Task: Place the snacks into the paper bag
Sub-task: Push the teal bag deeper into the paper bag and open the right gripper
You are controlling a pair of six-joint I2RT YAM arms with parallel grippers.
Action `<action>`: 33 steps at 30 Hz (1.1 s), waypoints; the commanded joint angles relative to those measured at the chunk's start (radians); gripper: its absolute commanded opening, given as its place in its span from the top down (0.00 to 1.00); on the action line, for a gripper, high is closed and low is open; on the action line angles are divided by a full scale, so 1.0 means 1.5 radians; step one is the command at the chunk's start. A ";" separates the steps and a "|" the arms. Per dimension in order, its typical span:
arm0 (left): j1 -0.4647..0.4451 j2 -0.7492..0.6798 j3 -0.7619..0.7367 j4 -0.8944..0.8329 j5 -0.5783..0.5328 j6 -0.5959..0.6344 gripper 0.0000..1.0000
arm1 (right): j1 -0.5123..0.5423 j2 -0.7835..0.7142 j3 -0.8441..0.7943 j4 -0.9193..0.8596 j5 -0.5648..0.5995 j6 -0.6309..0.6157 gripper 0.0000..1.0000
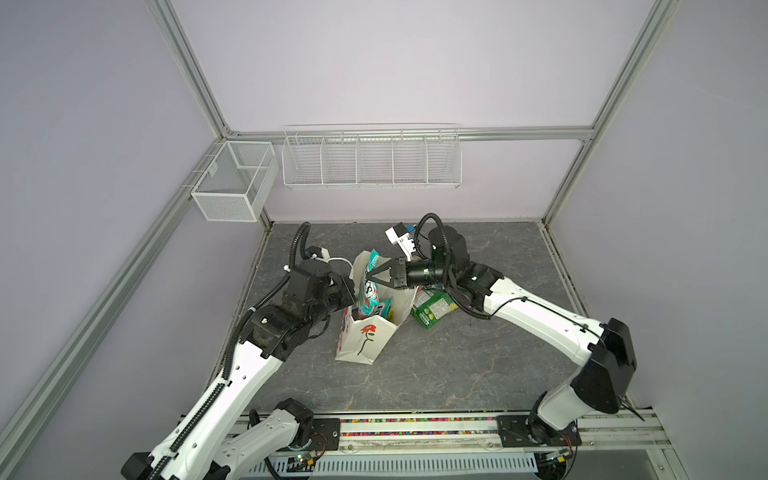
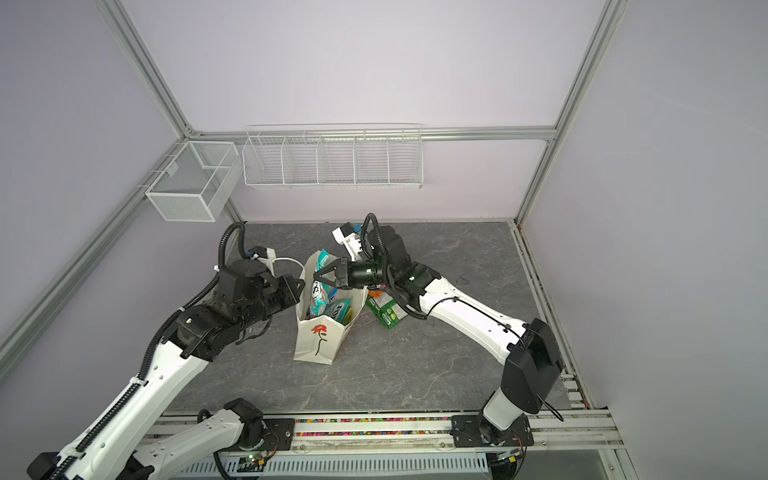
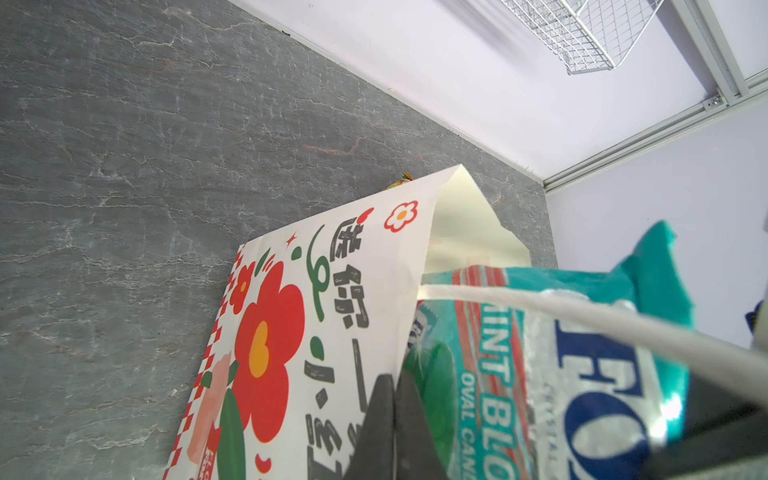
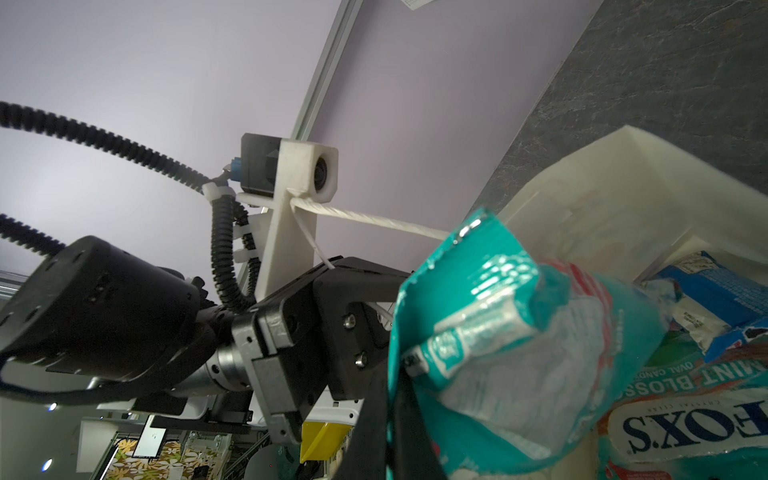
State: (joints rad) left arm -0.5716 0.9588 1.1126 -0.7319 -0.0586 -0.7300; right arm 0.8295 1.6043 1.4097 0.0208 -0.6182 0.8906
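The bag (image 1: pixel 361 340), rim pinched by the left gripper (image 3: pixel 392 388), holds several snacks (image 2: pixel 338 309); the right gripper (image 1: pixel 369 276) pinches a teal packet (image 1: pixel 375 259) at its mouth, while seemingly two green packets (image 1: pixel 432 309) lie at its 3 o'clock.

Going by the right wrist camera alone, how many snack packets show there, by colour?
Teal FOX'S packets: 2
Blue wrapper: 1
Total: 3
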 commanded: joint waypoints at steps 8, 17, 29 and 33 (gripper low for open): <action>-0.003 -0.016 0.000 0.009 -0.003 -0.009 1.00 | 0.006 0.007 -0.008 0.041 0.005 0.014 0.93; -0.004 -0.017 0.000 0.008 -0.003 -0.007 1.00 | 0.005 0.015 -0.004 0.038 0.006 0.018 0.87; -0.003 -0.018 0.000 0.007 -0.005 -0.009 1.00 | 0.006 0.018 -0.001 0.037 -0.001 0.018 0.72; -0.003 -0.018 0.001 0.007 -0.004 -0.008 1.00 | 0.006 0.009 0.001 0.033 0.002 0.015 0.71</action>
State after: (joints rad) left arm -0.5716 0.9524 1.1126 -0.7353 -0.0616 -0.7300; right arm 0.8322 1.6257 1.4052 0.0502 -0.6106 0.9127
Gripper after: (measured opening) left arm 0.047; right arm 0.285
